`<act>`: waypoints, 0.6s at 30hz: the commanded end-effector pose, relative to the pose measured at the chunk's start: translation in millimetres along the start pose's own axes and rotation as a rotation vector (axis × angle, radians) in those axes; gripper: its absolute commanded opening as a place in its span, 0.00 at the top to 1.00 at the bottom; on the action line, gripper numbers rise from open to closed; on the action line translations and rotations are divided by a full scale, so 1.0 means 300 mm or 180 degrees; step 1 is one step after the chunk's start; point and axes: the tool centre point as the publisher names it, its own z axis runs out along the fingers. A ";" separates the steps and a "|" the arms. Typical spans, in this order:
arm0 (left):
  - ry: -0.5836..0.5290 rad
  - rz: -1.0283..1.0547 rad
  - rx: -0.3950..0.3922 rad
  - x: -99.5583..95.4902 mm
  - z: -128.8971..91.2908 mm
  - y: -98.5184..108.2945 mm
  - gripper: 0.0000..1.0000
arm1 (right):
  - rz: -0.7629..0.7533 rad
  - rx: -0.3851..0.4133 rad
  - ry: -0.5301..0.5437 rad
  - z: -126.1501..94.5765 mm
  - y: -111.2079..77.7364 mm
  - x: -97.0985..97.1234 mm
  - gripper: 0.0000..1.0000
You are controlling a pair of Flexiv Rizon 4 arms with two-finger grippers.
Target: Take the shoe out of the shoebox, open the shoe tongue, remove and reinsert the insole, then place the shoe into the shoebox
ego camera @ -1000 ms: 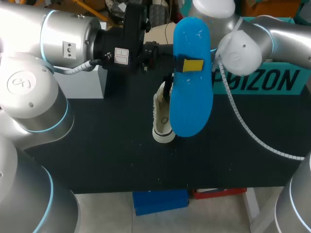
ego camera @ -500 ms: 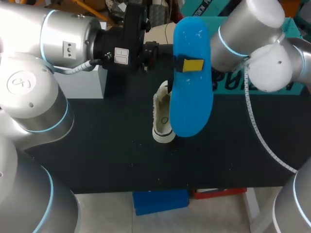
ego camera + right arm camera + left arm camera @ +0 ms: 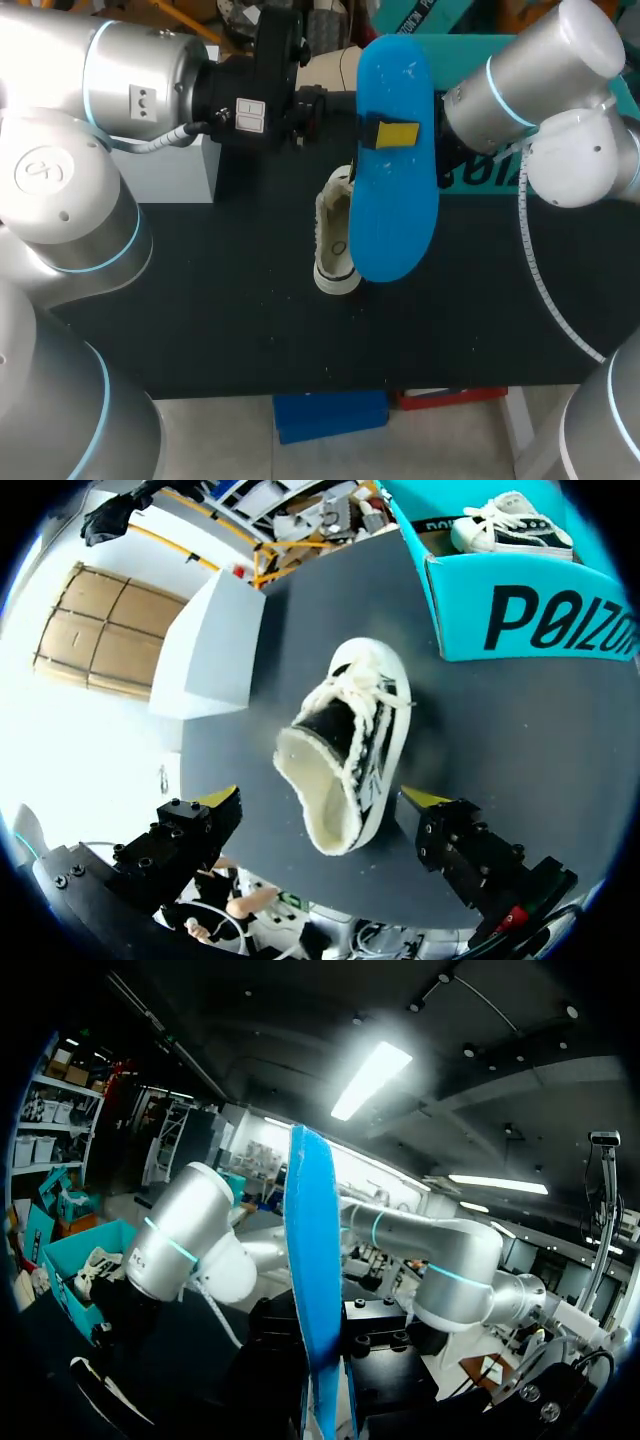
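1. Left tool (image 3: 388,133): clenched on the blue insole (image 3: 396,225). One yellow pad (image 3: 398,133) lies flat on the insole's near face, and I take the other to be behind it, since nothing else carries the insole. The insole is held high, well clear of the table (image 3: 220,300). In the left wrist view it rises edge-on straight out ahead of the tool. I judge it is held this high to keep it out of the other arm's way and to present its length for reinsertion.

2. Right tool (image 3: 320,798): released, with its yellow tips spread wide and holding nothing. The shoe (image 3: 345,750) lies on the table directly ahead of this tool, between the lines of its two fingers but touching neither. The shoe's mouth faces the tool and its laces are loose. I judge this pose lets the tool close on the shoe's sides and steady it.

3. Shoebox (image 3: 520,620): teal, open, on the table beyond the shoe from the right tool. A second shoe (image 3: 510,525) lies inside it.

4. White box (image 3: 215,645): on the table beside the shoe, apart from it.

5. Markings: large dark lettering runs along the shoebox wall facing the right tool. I see no label on the insole.

6. Status: the insole is out and reinsertion is not yet done.
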 end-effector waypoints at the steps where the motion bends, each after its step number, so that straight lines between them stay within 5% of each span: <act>1: -0.0010 0.0000 0.0004 -0.002 0.010 0.001 1.00 | 0.0058 0.0007 0.0493 -0.024 -0.007 -0.003 0.00; 9: -0.0010 0.0000 0.0004 -0.002 0.010 0.001 1.00 | 0.0377 0.0092 0.1337 -0.055 0.010 0.026 0.00; 18: -0.0010 0.0000 0.0004 -0.002 0.010 0.001 1.00 | 0.0410 -0.0042 0.1913 -0.083 0.017 0.045 0.00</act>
